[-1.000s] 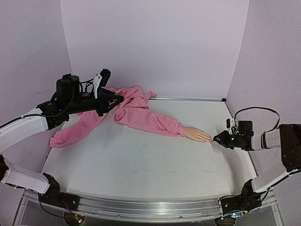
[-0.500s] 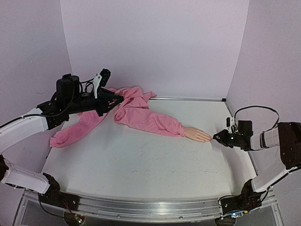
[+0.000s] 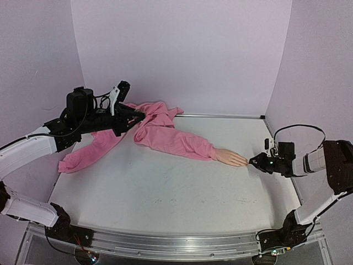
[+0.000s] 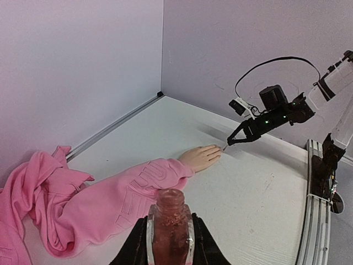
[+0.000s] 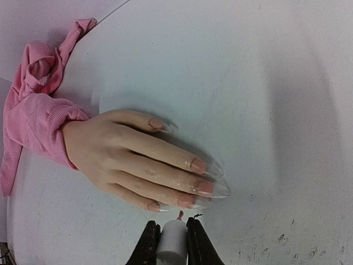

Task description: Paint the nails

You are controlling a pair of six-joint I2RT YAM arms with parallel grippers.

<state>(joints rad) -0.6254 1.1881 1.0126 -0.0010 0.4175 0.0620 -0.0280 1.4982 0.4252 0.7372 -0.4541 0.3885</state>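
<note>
A peach mannequin hand in a pink sleeve lies flat on the white table; it also shows in the top view and the left wrist view. Its long clear nails point at my right gripper, which is shut on a white brush cap. The pink brush tip sits just below the ring finger's nail. My left gripper is shut on an open pinkish polish bottle, held high at the far left over the pink garment.
The pink hoodie is bunched at the back left by the wall. The right arm lies low along the table's right edge. A metal rail runs along the near edge.
My right gripper has crept slightly left toward the fingertips. The left arm and the bottle have not moved.
</note>
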